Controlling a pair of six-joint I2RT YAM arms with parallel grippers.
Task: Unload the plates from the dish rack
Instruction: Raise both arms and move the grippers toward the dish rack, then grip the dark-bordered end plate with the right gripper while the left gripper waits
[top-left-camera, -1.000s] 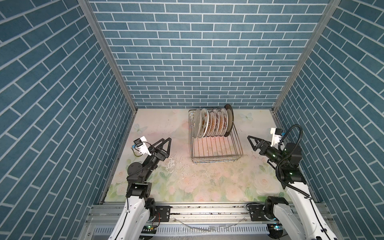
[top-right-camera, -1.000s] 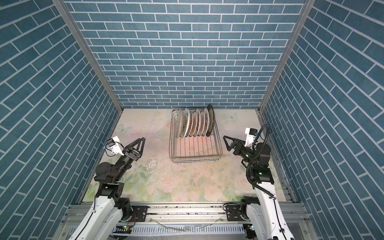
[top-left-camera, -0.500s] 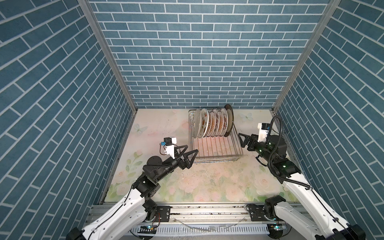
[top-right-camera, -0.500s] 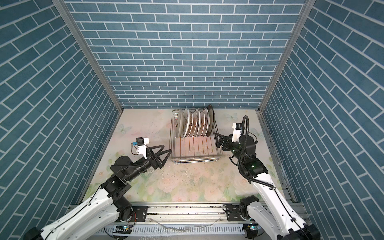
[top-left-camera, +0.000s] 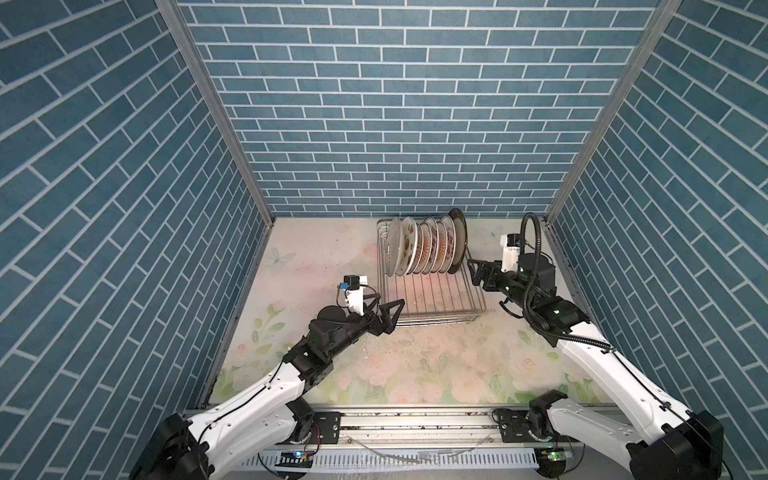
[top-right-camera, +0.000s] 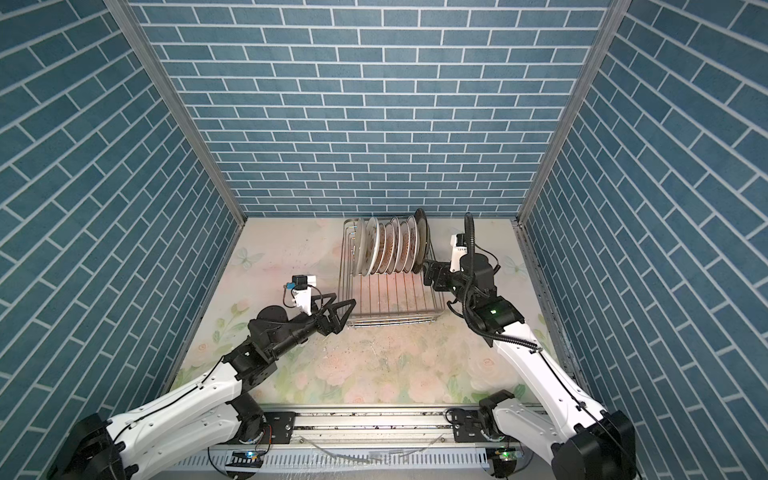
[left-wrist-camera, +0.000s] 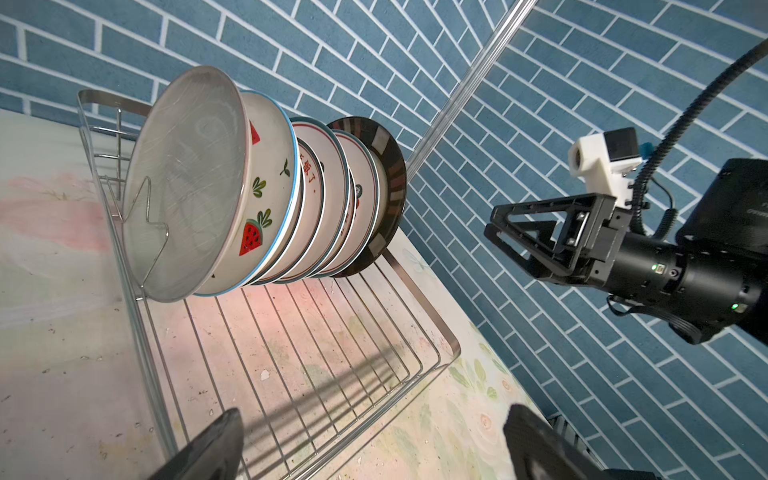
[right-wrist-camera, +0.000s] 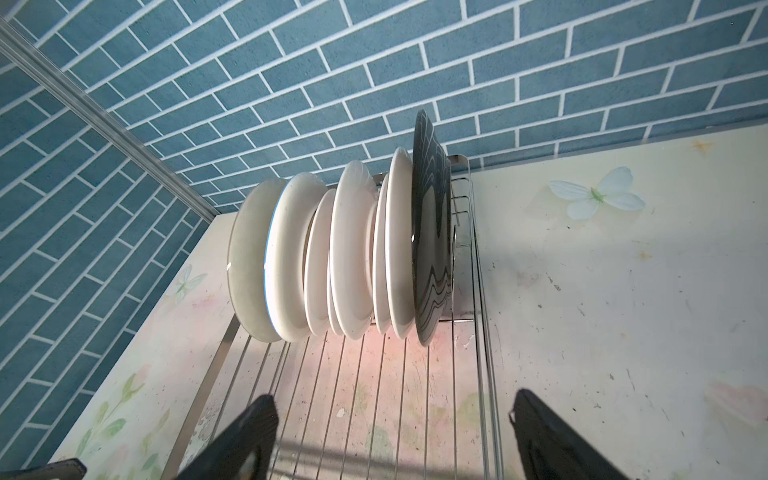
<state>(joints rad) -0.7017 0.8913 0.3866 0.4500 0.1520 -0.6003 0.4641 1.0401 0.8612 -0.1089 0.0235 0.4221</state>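
At the far middle of the flowered table (top-left-camera: 415, 374) sits the dish rack (top-left-camera: 432, 299). The plates (top-left-camera: 419, 249) stand on edge in a row at its back end, with the dark-rimmed plate (top-left-camera: 458, 237) at the right end. The left gripper (top-left-camera: 390, 300) hovers at the rack's near left corner, fingers spread, empty. The right gripper (top-left-camera: 473, 272) is just beside the rack's right side, fingers apart, holding nothing.
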